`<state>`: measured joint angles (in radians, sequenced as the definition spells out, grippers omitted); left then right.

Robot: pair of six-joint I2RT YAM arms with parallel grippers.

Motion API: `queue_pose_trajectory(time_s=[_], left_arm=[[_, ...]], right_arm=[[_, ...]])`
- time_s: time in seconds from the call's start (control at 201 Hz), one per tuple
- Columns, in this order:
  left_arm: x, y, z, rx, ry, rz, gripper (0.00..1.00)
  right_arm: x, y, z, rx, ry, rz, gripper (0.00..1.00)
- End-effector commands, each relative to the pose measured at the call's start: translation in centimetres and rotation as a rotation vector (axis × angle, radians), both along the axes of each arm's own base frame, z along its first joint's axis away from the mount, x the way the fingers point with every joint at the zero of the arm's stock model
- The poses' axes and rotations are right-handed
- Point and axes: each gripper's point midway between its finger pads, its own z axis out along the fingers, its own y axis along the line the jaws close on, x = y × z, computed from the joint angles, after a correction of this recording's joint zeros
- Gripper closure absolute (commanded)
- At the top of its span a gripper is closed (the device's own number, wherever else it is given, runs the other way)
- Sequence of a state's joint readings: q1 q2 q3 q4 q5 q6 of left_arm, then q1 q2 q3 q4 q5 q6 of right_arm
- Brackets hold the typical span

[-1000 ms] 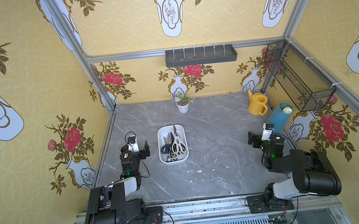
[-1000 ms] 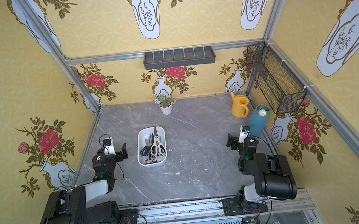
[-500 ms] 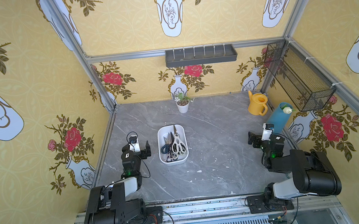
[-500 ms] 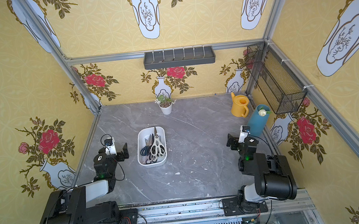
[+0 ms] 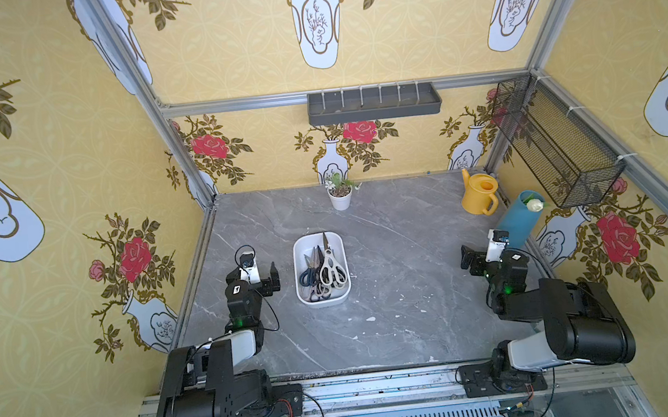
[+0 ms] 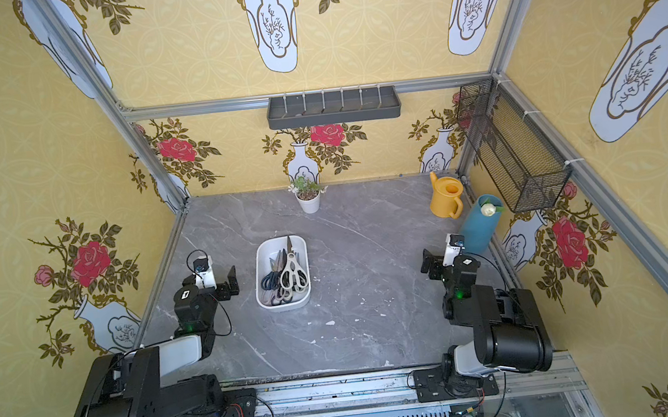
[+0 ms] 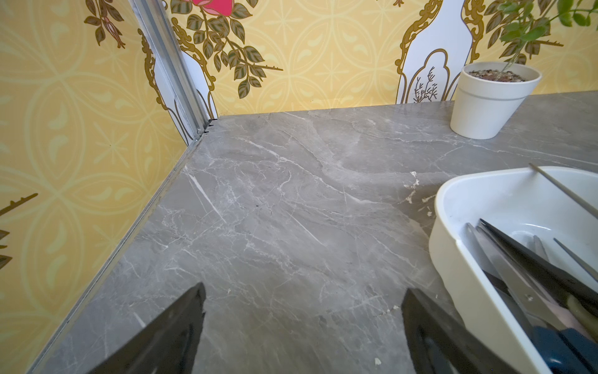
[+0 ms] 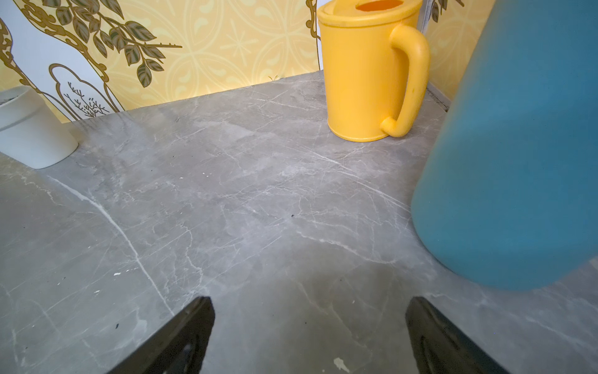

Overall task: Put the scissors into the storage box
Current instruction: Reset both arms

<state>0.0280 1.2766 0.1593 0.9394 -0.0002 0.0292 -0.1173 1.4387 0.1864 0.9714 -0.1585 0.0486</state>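
The scissors [image 5: 321, 269] are seen piled inside the storage box [image 5: 325, 303], which is set on the desk [image 5: 407, 294] left of its middle. The left claw [image 7: 304, 293] is spread and empty between the box and the left edge. The right claw [image 8: 309, 304] is likewise spread and empty near the right edge.

No words, numbers or brands are legible; a small white sticker [image 5: 236, 288] on the left arm [image 5: 243, 310] shows only an unreadable mark.
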Motion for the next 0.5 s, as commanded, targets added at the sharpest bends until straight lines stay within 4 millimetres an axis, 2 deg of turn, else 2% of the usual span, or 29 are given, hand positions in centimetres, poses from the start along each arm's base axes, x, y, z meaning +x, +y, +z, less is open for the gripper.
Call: queue_pose_trajectory(time_s=[0.0, 0.493], left_arm=[[0.01, 0.06, 0.35, 0.006, -0.021, 0.001, 0.00], [0.07, 0.06, 0.34, 0.004, -0.020, 0.002, 0.00]], right_arm=[[0.37, -0.12, 1.15, -0.020, -0.049, -0.005, 0.03], [0.35, 0.26, 1.22, -0.038, -0.057, -0.010, 0.03]])
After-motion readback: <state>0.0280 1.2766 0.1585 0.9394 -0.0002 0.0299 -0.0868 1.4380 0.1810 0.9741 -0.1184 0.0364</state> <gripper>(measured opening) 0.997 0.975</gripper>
